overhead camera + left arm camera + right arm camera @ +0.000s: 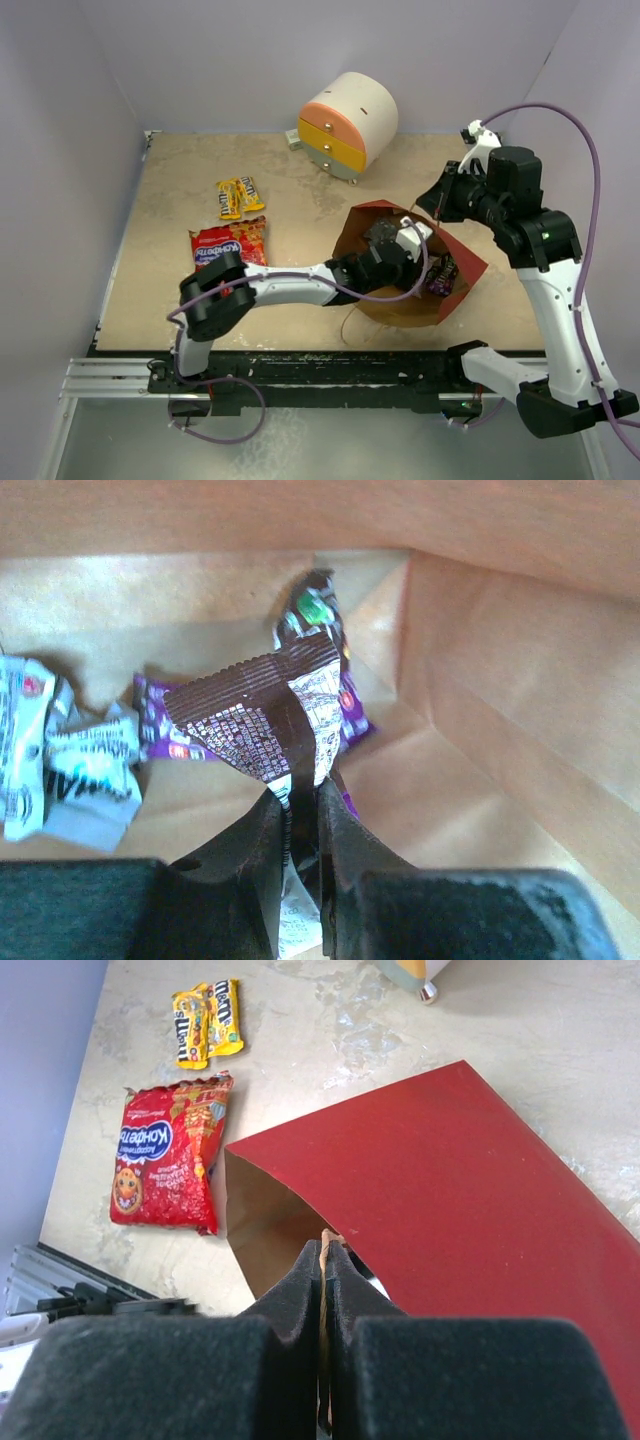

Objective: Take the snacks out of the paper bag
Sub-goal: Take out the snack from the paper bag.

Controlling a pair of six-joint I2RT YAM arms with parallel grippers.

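The paper bag [465, 262], red outside and brown inside, lies on the table with its mouth open. My left gripper [300, 798] is deep inside it and shut on a brown candy packet [250, 720]. A purple packet [160, 738] lies under that one, and two crinkly silver-grey foil packets [70, 760] lie to the left on the bag's floor. My right gripper [323, 1252] is shut on the bag's thin tan handle at the rim and holds the bag [450, 1190] open. The red crisp packet [230, 243] and the yellow candy packets [240, 197] lie on the table left of the bag.
The round white cabinet [350, 122] with orange-yellow drawers stands at the back, behind the bag. The table's left wall is close to the crisp packet [165, 1155] and the yellow packets [207, 1022]. The left arm [290, 285] stretches across the front of the table into the bag.
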